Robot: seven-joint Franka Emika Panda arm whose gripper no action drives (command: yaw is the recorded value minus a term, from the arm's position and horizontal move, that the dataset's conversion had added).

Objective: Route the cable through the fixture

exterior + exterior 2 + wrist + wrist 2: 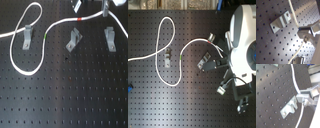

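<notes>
Cable (31, 37) loops around the left bracket (27, 35) in the first exterior view, red band (80, 19) leading up to the gripper (106, 6). In the second wrist view, fingers (304, 97) pinch the cord.

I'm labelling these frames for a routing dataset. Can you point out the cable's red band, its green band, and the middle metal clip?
red band (80, 19), first exterior view, on the coloured mark itself.
green band (45, 36), first exterior view, on the mark.
middle clip (73, 39), first exterior view, on its upright body.
</notes>
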